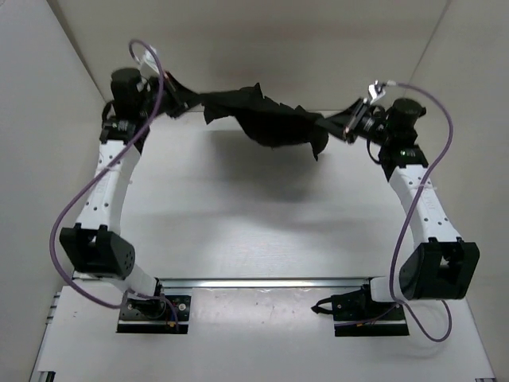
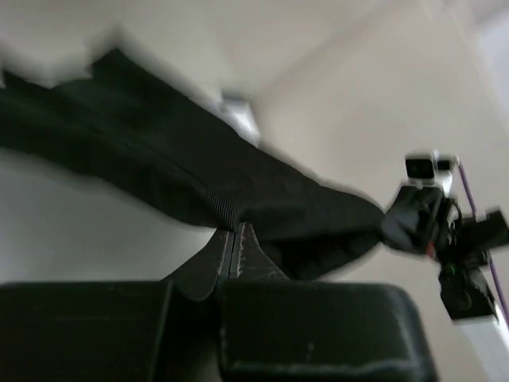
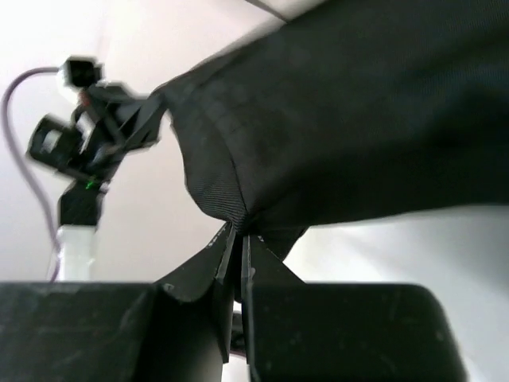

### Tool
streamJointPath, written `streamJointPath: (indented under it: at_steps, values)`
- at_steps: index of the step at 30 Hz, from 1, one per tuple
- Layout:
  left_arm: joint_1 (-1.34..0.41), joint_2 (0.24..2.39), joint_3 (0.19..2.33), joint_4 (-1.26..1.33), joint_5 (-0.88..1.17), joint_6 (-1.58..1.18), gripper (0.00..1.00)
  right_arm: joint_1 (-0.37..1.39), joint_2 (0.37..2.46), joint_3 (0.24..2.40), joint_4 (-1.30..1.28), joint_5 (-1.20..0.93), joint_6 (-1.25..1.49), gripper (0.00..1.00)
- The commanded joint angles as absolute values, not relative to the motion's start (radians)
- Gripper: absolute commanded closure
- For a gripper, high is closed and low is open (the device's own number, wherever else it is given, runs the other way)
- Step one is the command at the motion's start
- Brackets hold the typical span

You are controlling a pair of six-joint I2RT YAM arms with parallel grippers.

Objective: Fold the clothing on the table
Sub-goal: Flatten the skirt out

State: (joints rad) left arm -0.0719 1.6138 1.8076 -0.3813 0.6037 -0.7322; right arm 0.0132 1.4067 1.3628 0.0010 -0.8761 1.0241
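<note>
While both arms reach toward the far edge of the table (image 1: 262, 227), the clothing (image 1: 270, 121) hangs in the air between them, clear of the white surface, with a soft shadow beneath it. The left arm (image 1: 107, 179) holds one end at the far left. Its jaws are pressed together on a pinch of the black fabric, and in the left wrist view the clothing (image 2: 159, 167) runs away from the tips toward the other arm. The right arm (image 1: 417, 191) holds the opposite end at the far right, its jaws likewise clamped on a folded edge of the clothing (image 3: 358, 119). Between the two grips the clothing sags and bunches in the middle, its lower folds drooping toward the table. A purple cable (image 1: 67, 219) loops beside the left arm.
</note>
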Motion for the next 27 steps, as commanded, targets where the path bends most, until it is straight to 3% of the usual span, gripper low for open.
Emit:
streamJointPath:
  at_steps: [1, 2, 3, 4, 5, 6, 7, 13, 20, 27]
  values:
    - [-0.110, 1.470, 1.519, -0.338, 0.571, -0.692, 0.99, 0.002, 1.324, 1.119, 0.008, -0.873, 0.971, 1.00]
    - [-0.141, 1.403, 1.374, -0.300, 0.565, -0.692, 0.86, 0.002, 1.281, 1.074, -0.029, -0.846, 0.948, 1.00]
    - [-0.181, 1.338, 1.220, -0.275, 0.563, -0.687, 0.65, 0.002, 1.261, 0.989, -0.061, -0.810, 0.912, 1.00]
    - [-0.196, 1.306, 1.144, -0.244, 0.554, -0.677, 0.56, 0.002, 1.203, 0.906, -0.137, -0.781, 0.893, 0.97]
    - [-0.228, 1.248, 1.011, -0.210, 0.545, -0.667, 0.51, -0.035, 1.143, 0.856, -0.199, -0.719, 0.855, 0.86]
    - [-0.241, 1.214, 0.905, -0.190, 0.569, -0.670, 0.50, -0.049, 1.090, 0.797, -0.234, -0.665, 0.820, 0.71]
    - [-0.238, 1.192, 0.826, -0.157, 0.581, -0.672, 0.48, -0.055, 1.059, 0.737, -0.277, -0.641, 0.775, 0.67]
    - [-0.213, 1.201, 0.770, -0.281, 0.539, -0.542, 0.35, -0.052, 1.035, 0.736, -0.469, -0.461, 0.599, 0.51]
    - [-0.238, 1.428, 0.845, -0.304, 0.378, -0.463, 0.34, 0.066, 1.239, 0.847, -0.551, -0.289, 0.575, 0.49]
    - [-0.276, 1.609, 0.946, -0.281, 0.322, -0.450, 0.34, 0.124, 1.276, 0.749, -0.419, -0.295, 0.663, 0.53]
